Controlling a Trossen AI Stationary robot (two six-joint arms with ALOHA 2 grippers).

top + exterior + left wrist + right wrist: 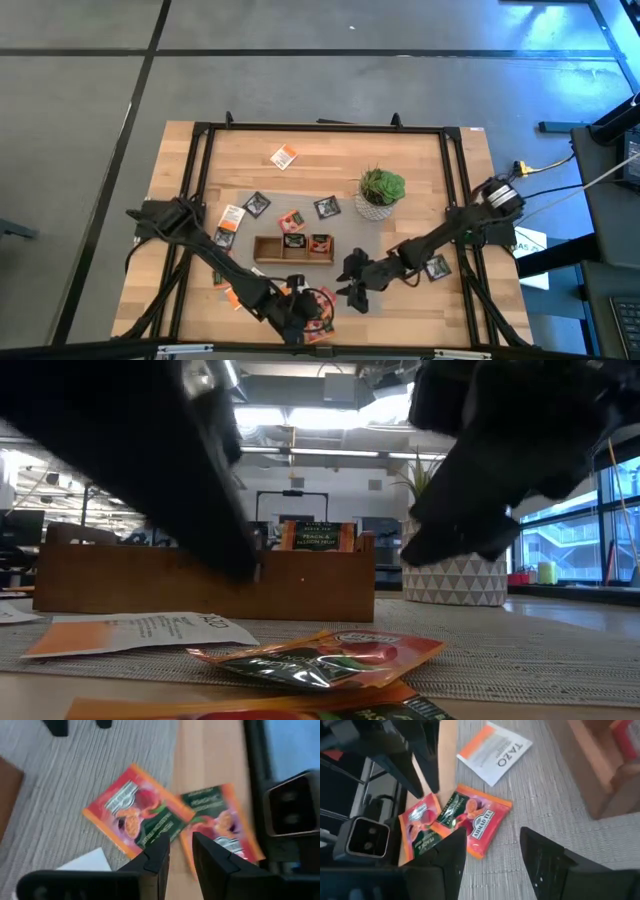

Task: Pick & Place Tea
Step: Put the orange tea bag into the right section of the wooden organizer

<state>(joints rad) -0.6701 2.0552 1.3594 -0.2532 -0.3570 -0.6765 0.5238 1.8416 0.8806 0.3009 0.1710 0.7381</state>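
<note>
A: At the near edge of the light wooden tabletop (pixel 470 150), what sits under the left gripper (pixel 180 852)?

B: Two red-orange foil tea sachets (pixel 132 810), overlapping, one half on the grey woven mat (pixel 75 775) and one on bare wood; the left gripper hangs just above them with its jaws narrowly parted and nothing between them.

A: And the right gripper (pixel 492 852)?

B: Beside the left one, farther in from the near edge; its jaws are spread wide and empty; its own camera looks down on the same red-orange pair (pixel 470 817) and a white-and-orange paper sachet (pixel 495 752) farther along the mat.

A: Where is the rest of the tea?

B: Scattered; a white-and-orange sachet (pixel 284 156) lies toward the far edge, dark square sachets (pixel 257 204) lie on the mat around the long wooden three-compartment tray (pixel 266 247), and another dark one (pixel 436 267) lies by the right edge; two compartments of the tray already hold sachets, and in the low view one stands upright (pixel 316 535) in it.

A: Anything else on the mat?

B: A green potted plant in a white patterned pot (pixel 381 192), just beyond the tray's right end.
</note>
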